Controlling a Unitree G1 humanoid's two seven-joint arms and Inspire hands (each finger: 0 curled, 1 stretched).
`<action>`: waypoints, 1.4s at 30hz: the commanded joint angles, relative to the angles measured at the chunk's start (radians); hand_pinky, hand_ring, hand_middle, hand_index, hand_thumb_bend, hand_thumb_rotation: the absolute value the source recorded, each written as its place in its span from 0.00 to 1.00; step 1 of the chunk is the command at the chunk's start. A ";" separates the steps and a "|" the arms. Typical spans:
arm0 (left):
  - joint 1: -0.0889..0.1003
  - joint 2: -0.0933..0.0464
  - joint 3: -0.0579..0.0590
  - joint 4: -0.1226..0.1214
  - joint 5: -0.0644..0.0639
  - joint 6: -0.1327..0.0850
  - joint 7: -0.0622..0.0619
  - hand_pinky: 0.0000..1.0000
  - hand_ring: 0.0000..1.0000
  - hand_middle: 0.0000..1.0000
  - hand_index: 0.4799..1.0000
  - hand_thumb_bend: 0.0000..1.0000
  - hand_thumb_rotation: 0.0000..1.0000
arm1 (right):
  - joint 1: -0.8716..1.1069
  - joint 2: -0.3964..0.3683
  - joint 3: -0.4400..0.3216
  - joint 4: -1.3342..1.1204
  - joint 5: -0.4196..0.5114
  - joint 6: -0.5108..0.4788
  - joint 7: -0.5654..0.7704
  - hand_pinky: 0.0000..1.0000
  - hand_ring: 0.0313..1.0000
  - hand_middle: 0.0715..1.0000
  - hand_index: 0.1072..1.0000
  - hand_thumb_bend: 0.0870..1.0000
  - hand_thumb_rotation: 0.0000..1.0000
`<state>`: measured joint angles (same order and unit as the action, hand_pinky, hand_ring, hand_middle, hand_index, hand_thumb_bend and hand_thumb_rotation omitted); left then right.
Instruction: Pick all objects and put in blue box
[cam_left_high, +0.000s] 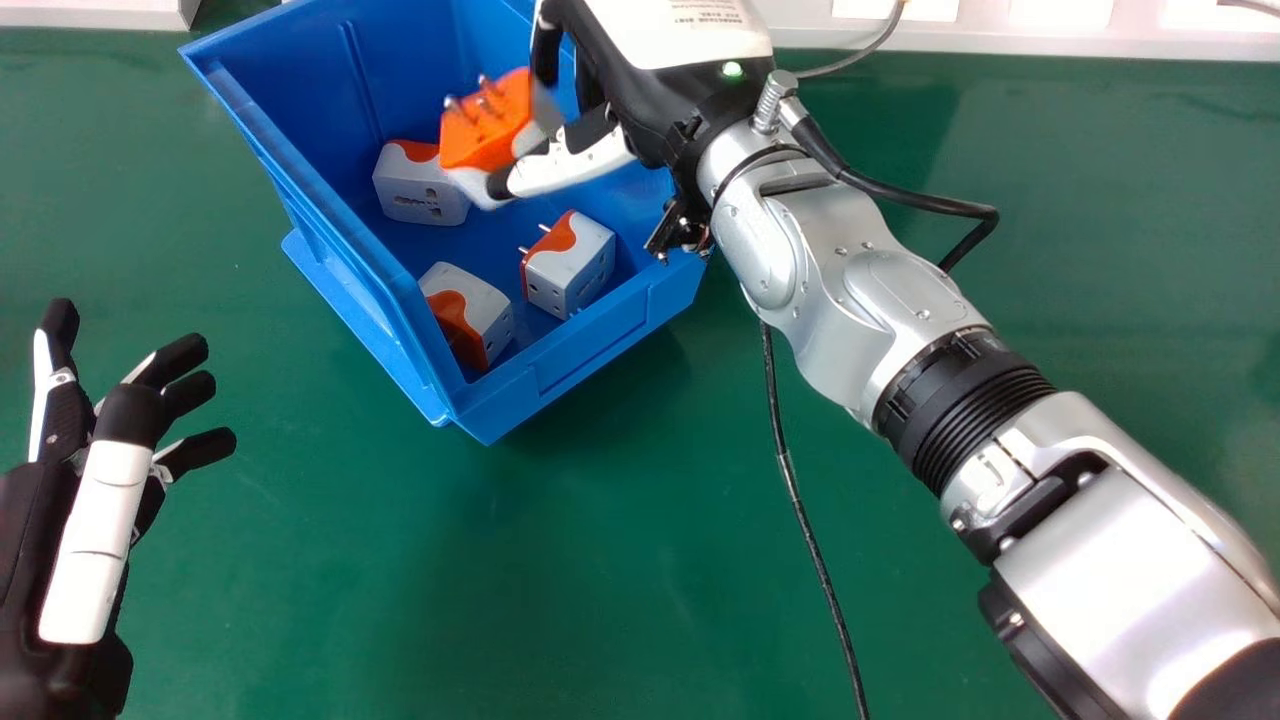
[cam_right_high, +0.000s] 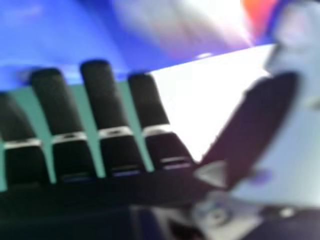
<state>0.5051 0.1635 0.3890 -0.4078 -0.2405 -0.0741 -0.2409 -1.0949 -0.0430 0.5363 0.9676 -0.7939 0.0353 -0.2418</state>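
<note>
Orange-and-white adapter (cam_left_high: 487, 130) shows blurred just off the right hand (cam_left_high: 585, 162), its fingers nearly straight and thumb wide apart, though whether they touch it is unclear.

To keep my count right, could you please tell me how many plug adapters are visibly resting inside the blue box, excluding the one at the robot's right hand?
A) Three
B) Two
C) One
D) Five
A: the far adapter, the near adapter and the rightmost adapter rest inside the blue box.
</note>
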 joint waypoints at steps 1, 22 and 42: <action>-0.001 0.007 -0.003 -0.018 0.026 0.003 0.019 0.78 0.87 0.87 0.89 0.87 0.87 | -0.020 -0.009 0.009 -0.035 -0.017 0.018 -0.026 0.95 1.00 1.00 1.00 0.87 0.99; 0.024 0.004 -0.013 -0.058 0.058 0.018 0.037 0.78 0.87 0.87 0.90 0.84 0.91 | 0.292 -0.097 -0.059 -0.383 0.029 -0.100 -0.216 1.00 1.00 1.00 1.00 0.62 0.97; 0.044 -0.009 -0.027 -0.060 0.060 -0.008 0.031 0.78 0.86 0.87 0.89 0.90 0.90 | 1.078 -0.146 -0.319 -0.983 0.460 -0.332 -0.168 1.00 1.00 1.00 1.00 0.43 1.00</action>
<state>0.5595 0.1488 0.3628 -0.4598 -0.1834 -0.0563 -0.2134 -0.0368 -0.1744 0.2526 0.0433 -0.3907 -0.2996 -0.4643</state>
